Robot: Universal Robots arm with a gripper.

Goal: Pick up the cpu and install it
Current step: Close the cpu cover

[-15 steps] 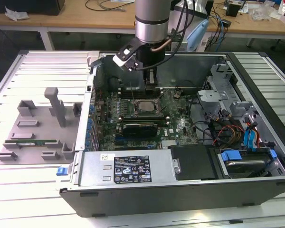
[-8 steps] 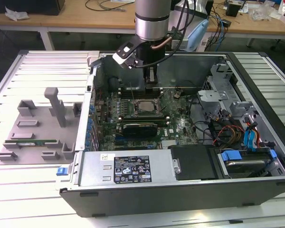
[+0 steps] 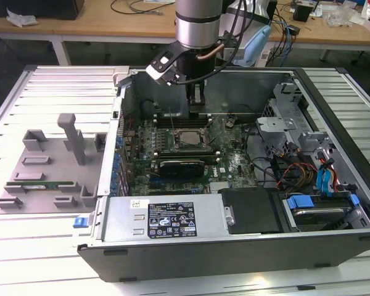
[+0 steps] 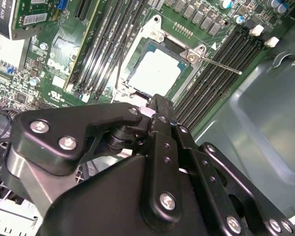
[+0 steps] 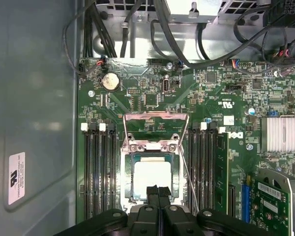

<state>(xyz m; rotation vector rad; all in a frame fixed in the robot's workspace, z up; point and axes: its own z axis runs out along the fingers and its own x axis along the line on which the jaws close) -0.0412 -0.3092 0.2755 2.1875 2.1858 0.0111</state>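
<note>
Sitting in its socket [image 3: 167, 145] at the exterior view's centre, the cpu [image 3: 187, 139] looks light, stiff and fragile; hold its edges. The gripper [image 3: 197, 103] has its jaws closed, empty.

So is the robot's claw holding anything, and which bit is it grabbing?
Nothing is held. The gripper is shut with nothing between its fingers, near the edge of the cpu, which lies in its socket on the green board.

labels | black rating label [image 3: 172, 221] on power-supply cover [image 3: 120, 223], 6 o'clock of computer case [image 3: 234, 253]: print too small to read | small white sticker [image 3: 137, 204] at its 10 o'clock: unreadable | white sticker [image 5: 16, 178] on case wall [image 5: 34, 98]: unreadable
</note>
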